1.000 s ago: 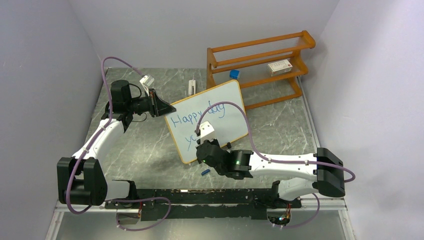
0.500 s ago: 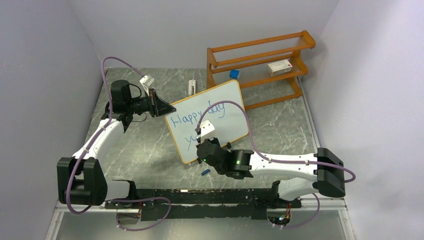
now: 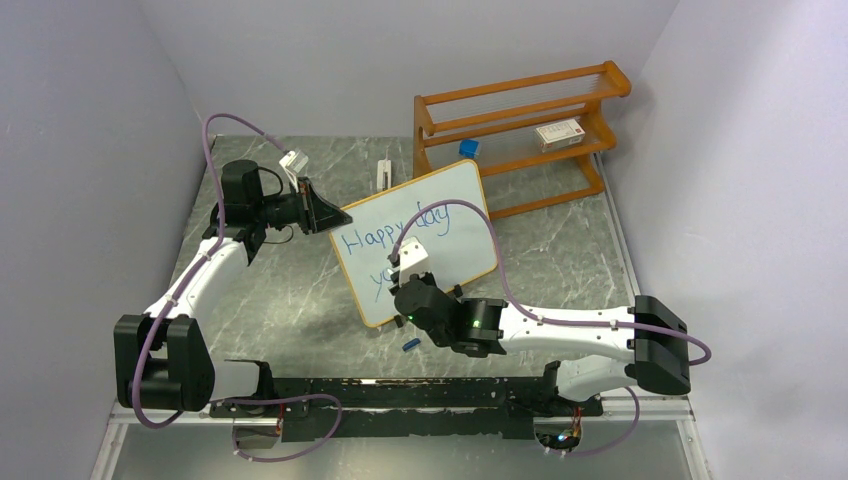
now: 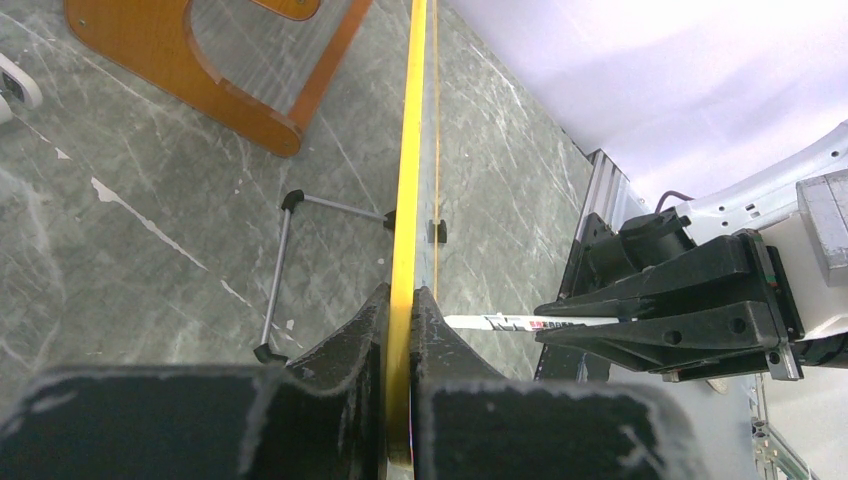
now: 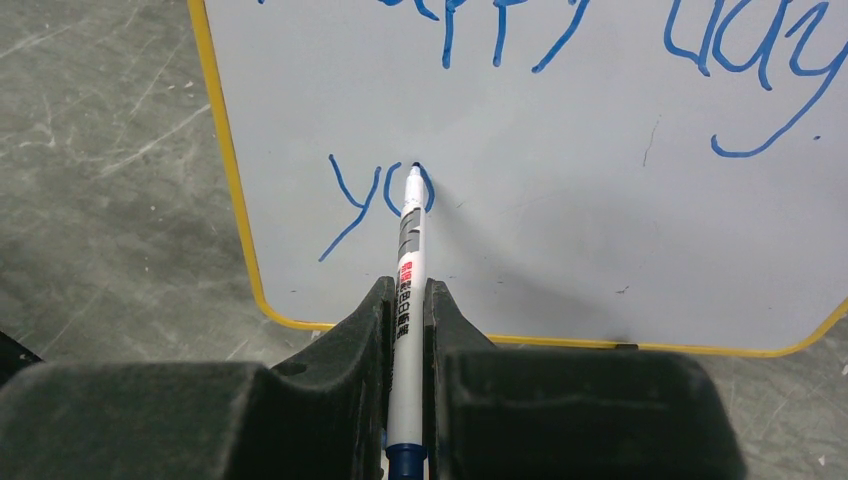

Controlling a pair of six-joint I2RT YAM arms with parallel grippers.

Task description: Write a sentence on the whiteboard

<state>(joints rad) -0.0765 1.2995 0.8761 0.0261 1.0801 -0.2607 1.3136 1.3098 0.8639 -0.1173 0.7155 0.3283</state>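
Note:
The whiteboard (image 3: 440, 215) stands tilted on the table, its frame seen edge-on in the left wrist view (image 4: 412, 150). My left gripper (image 3: 335, 213) is shut on its left edge (image 4: 400, 300). My right gripper (image 3: 408, 297) is shut on a white marker (image 5: 405, 290) with a blue end. The marker tip touches the board at the "o" of the blue sentence (image 5: 385, 200), which reads "Happy day" (image 3: 395, 230) above and "yo" below. The marker also shows in the left wrist view (image 4: 500, 322).
An orange wooden shelf rack (image 3: 520, 115) stands behind the board with a small box (image 3: 560, 133) and a blue item (image 3: 468, 148) on it. A blue cap (image 3: 409, 345) lies on the table near my right arm. A white object (image 3: 384, 172) lies at the back.
My right gripper has shifted slightly up and left along the board with the marker, at the lower line of writing. The left arm and board have stayed still.

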